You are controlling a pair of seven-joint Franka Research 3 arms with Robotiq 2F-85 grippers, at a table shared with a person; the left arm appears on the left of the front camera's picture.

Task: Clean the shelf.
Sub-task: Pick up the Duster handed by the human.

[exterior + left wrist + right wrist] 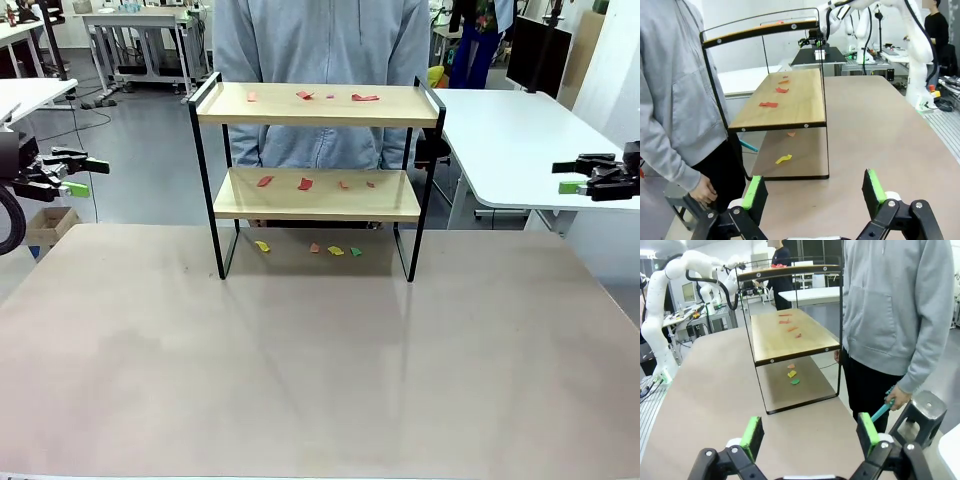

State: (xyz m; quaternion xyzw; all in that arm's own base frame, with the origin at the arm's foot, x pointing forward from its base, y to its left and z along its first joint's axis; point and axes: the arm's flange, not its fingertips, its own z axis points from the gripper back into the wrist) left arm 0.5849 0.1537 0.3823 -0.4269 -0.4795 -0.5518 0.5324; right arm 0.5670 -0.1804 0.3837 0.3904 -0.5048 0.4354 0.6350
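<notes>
The shelf (400,105) stands upright at the far middle of the table (300,370), its black frame planted on the brown top and its two wooden boards running left to right. Red scraps (365,98) lie scattered along the top board, and more red scraps lie on the lower board (305,184). On the table under the shelf sits a small row of bits (335,250) (yellow, orange and green, as far as the front view lets one tell). A person (320,40) in a grey hooded top stands just behind the shelf at the far edge. The person's hand (897,396) on the right side hangs low and holds a thin teal stick (882,410); what it is cannot be told. The left gripper (85,173) hovers off the left side of the table, well apart from the shelf, jaws spread wide and holding nothing; its wrist view shows the green pads (755,192) parted with bare table between them. The right gripper (568,176) hangs off the right side, equally far from the shelf, likewise released and empty.
</notes>
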